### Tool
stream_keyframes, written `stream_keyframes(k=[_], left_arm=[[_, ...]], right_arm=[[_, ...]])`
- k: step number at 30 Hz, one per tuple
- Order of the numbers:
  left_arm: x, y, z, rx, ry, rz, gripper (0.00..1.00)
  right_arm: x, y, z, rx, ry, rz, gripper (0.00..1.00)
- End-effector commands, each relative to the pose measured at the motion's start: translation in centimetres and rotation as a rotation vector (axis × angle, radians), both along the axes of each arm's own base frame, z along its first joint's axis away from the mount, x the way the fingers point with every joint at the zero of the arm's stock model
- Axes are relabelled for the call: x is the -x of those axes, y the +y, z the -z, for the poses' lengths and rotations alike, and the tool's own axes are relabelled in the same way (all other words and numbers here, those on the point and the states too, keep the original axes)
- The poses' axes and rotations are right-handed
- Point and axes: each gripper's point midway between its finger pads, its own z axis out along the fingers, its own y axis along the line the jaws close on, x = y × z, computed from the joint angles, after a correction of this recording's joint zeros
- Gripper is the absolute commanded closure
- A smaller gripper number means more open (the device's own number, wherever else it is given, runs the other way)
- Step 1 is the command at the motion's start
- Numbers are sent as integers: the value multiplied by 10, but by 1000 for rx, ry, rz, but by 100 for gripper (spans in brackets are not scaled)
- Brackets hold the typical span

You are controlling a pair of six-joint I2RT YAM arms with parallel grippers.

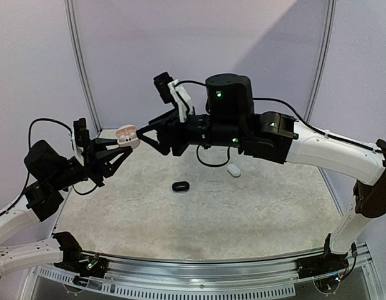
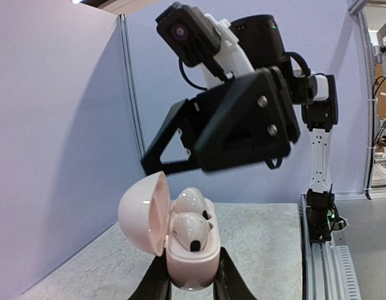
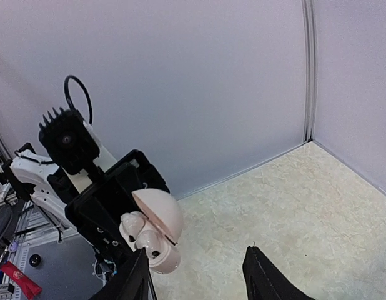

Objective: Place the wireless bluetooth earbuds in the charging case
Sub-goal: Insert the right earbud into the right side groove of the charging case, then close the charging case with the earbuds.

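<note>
My left gripper (image 2: 192, 282) is shut on the base of a pale pink charging case (image 2: 193, 259) and holds it in the air with its lid (image 2: 142, 212) swung open. Two pale pink earbuds (image 2: 193, 232) sit in its wells. The case also shows in the top view (image 1: 125, 135) and in the right wrist view (image 3: 165, 257). My right gripper (image 3: 196, 278) is open and empty. Its left finger is close beside the case, and its tips (image 1: 143, 134) point at the case from the right. No white or black buds are in view.
A black pebble-like case (image 1: 180, 186) and a white one (image 1: 233, 170) lie on the mottled beige table (image 1: 243, 219). Pale walls with metal posts (image 1: 80, 69) close the back and sides. Both arms meet high over the table's back left.
</note>
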Motion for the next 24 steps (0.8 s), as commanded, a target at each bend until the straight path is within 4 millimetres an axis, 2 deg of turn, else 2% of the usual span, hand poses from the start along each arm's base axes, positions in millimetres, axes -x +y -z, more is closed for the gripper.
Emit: stream_keyframes(k=[1, 4, 8, 13, 15, 18, 23, 24], left_arm=[[0, -4, 12, -75, -13, 7, 100], [7, -8, 28, -183, -123, 36, 100], [8, -7, 29, -278, -291, 1, 100], [6, -5, 24, -294, -370, -30, 100], [7, -5, 23, -295, -376, -30, 100], [1, -3, 27, -306, -357, -58, 100], [-5, -2, 34, -322, -316, -80, 100], [-4, -2, 36, -324, -311, -77, 100]], right_arm=[[-8, -45, -49, -127, 65, 8, 47], [-16, -43, -38, -101, 113, 43, 52], [-23, -15, -4, 18, 203, 27, 65], [1, 23, 33, 117, 226, -121, 75], [12, 29, 39, 128, 229, -179, 80], [36, 30, 38, 128, 243, -301, 86], [46, 17, 39, 107, 239, -326, 88], [47, 11, 32, 91, 225, -319, 87]])
